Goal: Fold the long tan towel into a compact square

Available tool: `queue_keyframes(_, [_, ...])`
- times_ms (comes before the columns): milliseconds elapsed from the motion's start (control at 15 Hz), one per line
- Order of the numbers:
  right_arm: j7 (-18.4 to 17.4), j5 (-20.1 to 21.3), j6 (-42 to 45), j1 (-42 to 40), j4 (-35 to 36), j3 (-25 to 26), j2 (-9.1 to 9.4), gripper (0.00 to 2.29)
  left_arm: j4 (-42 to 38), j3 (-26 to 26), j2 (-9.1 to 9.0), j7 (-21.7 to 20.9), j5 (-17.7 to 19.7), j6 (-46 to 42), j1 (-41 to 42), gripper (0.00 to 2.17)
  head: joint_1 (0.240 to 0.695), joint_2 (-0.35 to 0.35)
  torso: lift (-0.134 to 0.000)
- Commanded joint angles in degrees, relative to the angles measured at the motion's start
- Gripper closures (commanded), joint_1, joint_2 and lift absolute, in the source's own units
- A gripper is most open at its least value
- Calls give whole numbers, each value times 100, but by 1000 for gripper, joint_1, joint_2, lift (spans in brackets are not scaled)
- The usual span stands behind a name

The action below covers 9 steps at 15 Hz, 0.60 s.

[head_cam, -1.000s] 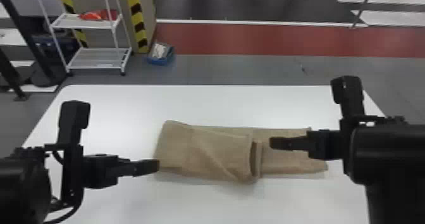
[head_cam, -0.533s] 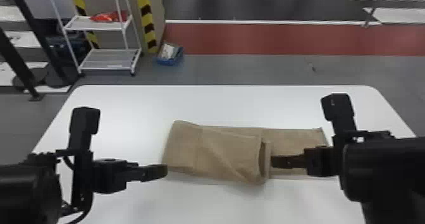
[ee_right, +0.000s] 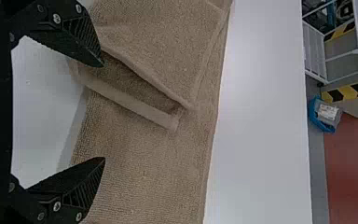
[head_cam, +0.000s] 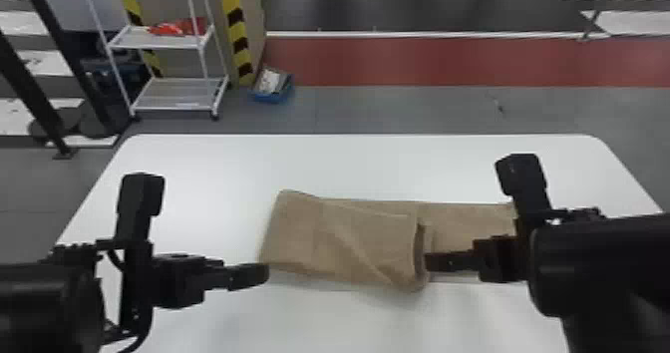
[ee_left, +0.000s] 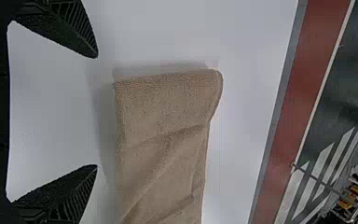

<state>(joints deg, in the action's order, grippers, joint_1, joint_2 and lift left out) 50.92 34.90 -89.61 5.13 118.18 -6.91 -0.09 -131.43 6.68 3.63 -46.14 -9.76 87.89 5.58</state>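
You're mid-fold, by my read: first lengthwise fold laid, second one not made. The tan towel [head_cam: 344,242] lies on the white table [head_cam: 199,177], left part doubled back over the middle, right part running flat out from under it. The loose edge [ee_right: 140,109] of the top layer sits skewed and a bit lifted, with a gap behind it.

Left gripper [ee_left: 97,111] is spread wide and empty, just off the folded left end. Right gripper [ee_right: 103,111] is also spread, nothing clamped: one finger at the loose edge, the other over the flat run. Can't tell from here whether those right fingertips touch cloth or sit just above it.

Next, I'd have you square up that loose edge, then take the flat right end and bring it over to your left, onto the folded stack. Keep the left side pinned lightly if the stack wants to slide. Watch the pinch depth: too deep at the edge and you likely grab both layers and drag the first fold out. Too shallow and the cloth slips.
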Motion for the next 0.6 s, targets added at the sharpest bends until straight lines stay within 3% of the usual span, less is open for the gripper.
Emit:
queue_keyframes(0, [-3,-9,-47,40,-58,-30,14,194,4,0,15,0,0,-3,5,39,695,24,-125])
queue_keyframes(200, [-65,-9,-47,137,-252,-91,14,221,4,0,24,0,0,-3,31,39,695,28,-125])
queue_keyframes(533, [-82,-9,-47,207,-480,-100,14,488,-5,0,33,-26,0,-21,75,66,695,31,-125])
